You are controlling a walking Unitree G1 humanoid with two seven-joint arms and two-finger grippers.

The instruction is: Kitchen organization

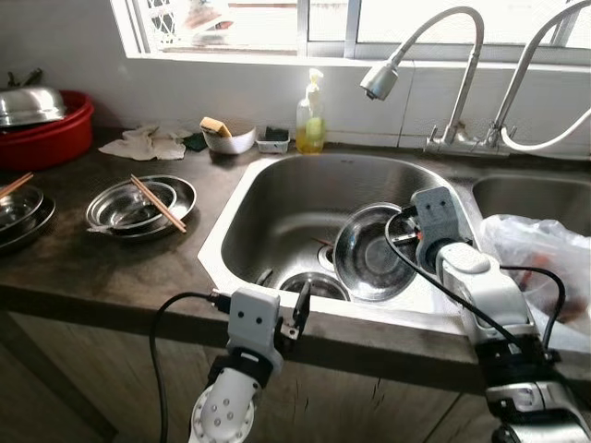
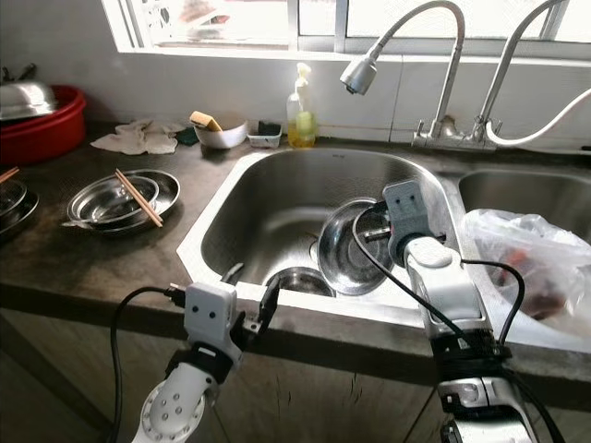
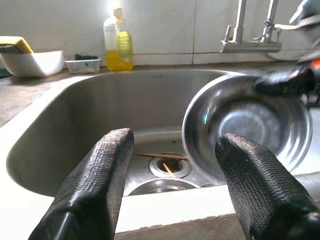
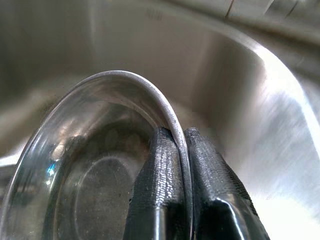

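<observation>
While the right gripper (image 4: pixel 181 165) is clenched on the rim of the steel bowl (image 1: pixel 374 251), the bowl stands tilted on edge inside the sink (image 1: pixel 277 198), its hollow facing left and near. The right arm reaches forward over the sink's near edge, wrist angled down. The left gripper (image 3: pixel 175 165), fingers spread and holding nothing, hovers at the near rim; the bowl lies far and right of it. A stack of plates (image 1: pixel 138 208) with chopsticks (image 1: pixel 157 203) sits on the bench to the left.

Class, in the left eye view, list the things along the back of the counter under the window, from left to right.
Red plastic basin → crumpled white cloth → white bowl holding a sponge → small clear tray → yellow soap bottle → silver tap.
</observation>
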